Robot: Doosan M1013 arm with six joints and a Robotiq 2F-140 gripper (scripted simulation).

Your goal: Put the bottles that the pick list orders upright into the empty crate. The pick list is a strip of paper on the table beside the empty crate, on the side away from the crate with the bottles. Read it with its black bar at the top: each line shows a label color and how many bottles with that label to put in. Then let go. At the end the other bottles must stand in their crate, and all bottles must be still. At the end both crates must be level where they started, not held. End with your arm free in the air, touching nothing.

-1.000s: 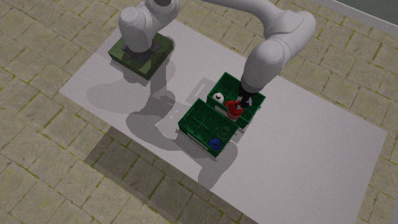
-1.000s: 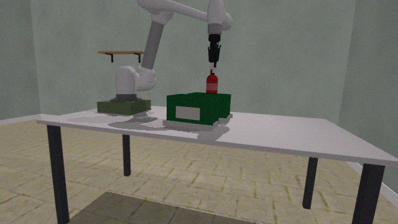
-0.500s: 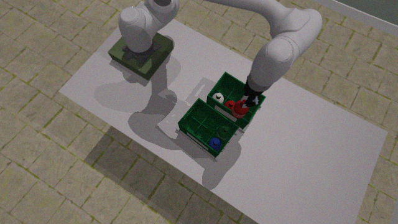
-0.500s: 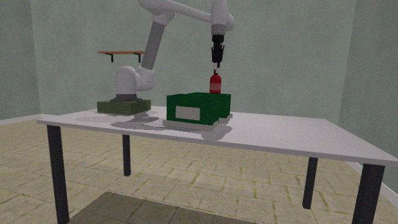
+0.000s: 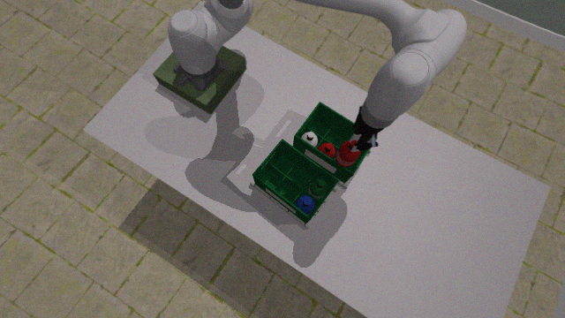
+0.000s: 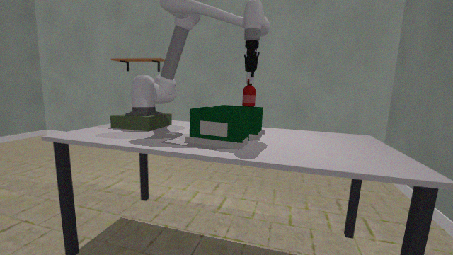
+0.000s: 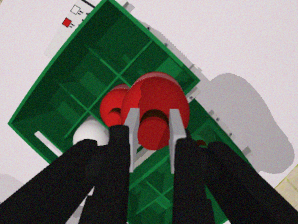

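My gripper (image 5: 361, 143) (image 6: 250, 79) (image 7: 154, 123) is shut on the cap of a red bottle (image 5: 348, 155) (image 6: 248, 95) (image 7: 156, 90). The bottle hangs upright over the far crate (image 5: 335, 120) (image 7: 107, 34), its visible bottom about at rim height. In that crate stand a white bottle (image 5: 309, 139) (image 7: 90, 132) and another red bottle (image 5: 327, 150) (image 7: 110, 102). The near crate (image 5: 282, 156) (image 6: 233, 131) holds a green bottle (image 5: 318, 188) and a blue bottle (image 5: 305, 204). The pick list shows a white square (image 7: 75, 9) above a red square (image 7: 66, 22); its counts are too blurred to read.
The two crates stand close side by side on the table (image 5: 441, 212) (image 6: 318, 152). The arm's green base block (image 5: 207, 98) (image 6: 141, 122) stands to their left. The held bottle is close beside the other red bottle in the wrist view.
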